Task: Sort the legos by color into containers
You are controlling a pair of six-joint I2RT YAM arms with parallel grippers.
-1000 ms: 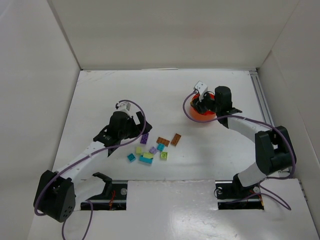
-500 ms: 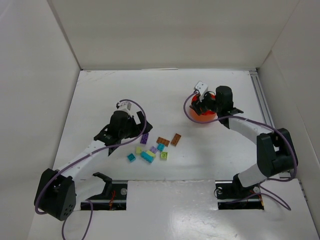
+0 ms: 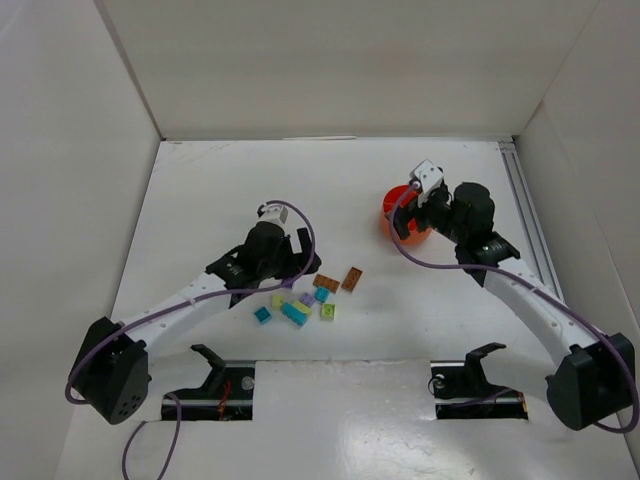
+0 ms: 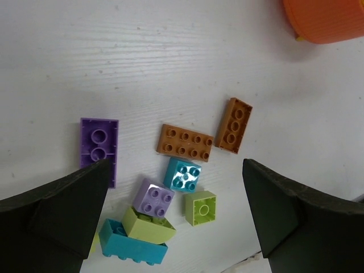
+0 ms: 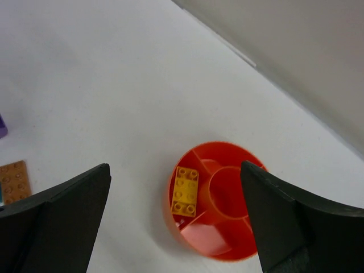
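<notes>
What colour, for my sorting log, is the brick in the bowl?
Yellow-orange brick; clearest in the right wrist view.

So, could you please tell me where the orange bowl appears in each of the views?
Top external: the orange bowl sits right of centre, toward the back.
Left wrist: top right corner, cut off by the frame.
Right wrist: bottom centre, a yellow-orange lego in one compartment.
Shared landmark: the brown legos; one shows at the right wrist view's left edge.
</notes>
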